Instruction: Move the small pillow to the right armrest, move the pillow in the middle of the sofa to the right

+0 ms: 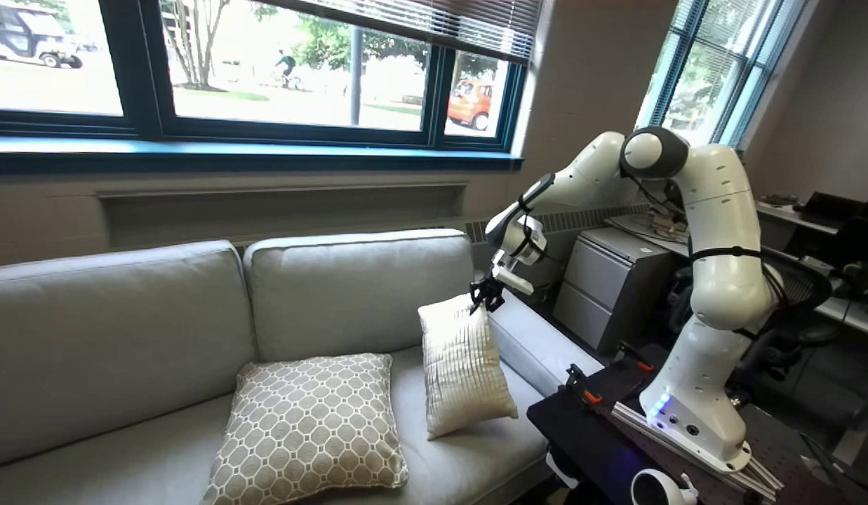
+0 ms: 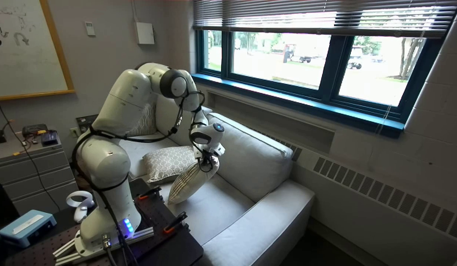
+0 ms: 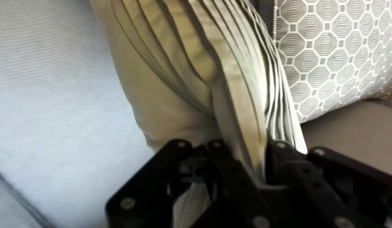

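Small cream pillow, pleated down its front, stands tilted over the seat of the grey sofa, its top end gripped by the black tool, whose fingers stand narrow with folds of fabric pinched between them; whether the pillow's lower edge presses the seat or hangs just above it is hard to tell. Just beside that pillow on the seat rests a larger patterned pillow, beige with a white lattice, and on the opposite side is the armrest, apart from it, with a stretch of seat between. A second patterned pillow sits at the far end of the sofa, partly hidden by the white arm, whose base stands on the black counter. Clamps with orange parts sit at the counter's edge nearest the sofa, and a white controller and a blue box lie near the base. Behind the sofa is a wide blue-framed window, blinds covering its upper part, and in an exterior view a grey filing cabinet stands beyond the armrest
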Tool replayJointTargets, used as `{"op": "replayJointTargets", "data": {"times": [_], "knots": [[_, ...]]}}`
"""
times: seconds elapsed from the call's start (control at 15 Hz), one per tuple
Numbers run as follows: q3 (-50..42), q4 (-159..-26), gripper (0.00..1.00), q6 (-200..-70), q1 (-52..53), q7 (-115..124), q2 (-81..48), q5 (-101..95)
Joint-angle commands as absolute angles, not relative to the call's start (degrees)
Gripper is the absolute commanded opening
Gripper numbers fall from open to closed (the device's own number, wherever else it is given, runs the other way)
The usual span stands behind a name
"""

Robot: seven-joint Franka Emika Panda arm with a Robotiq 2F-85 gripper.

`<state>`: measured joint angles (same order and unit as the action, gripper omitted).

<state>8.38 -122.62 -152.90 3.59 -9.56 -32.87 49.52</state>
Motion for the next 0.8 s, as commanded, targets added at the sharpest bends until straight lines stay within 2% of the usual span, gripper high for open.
{"op": "replayJointTargets", "data": {"times": [0.0, 0.33, 0.73], "knots": [[1.9, -133.9, 0.08, -147.6, 6.1, 3.7, -19.0, 37.4], [-4.1, -138.1, 0.08, -134.0, 4.9, 17.2, -6.0, 13.0], [-3.8, -126.4, 0.08, -119.1, 1.4, 21.8, 1.6, -2.5]]}}
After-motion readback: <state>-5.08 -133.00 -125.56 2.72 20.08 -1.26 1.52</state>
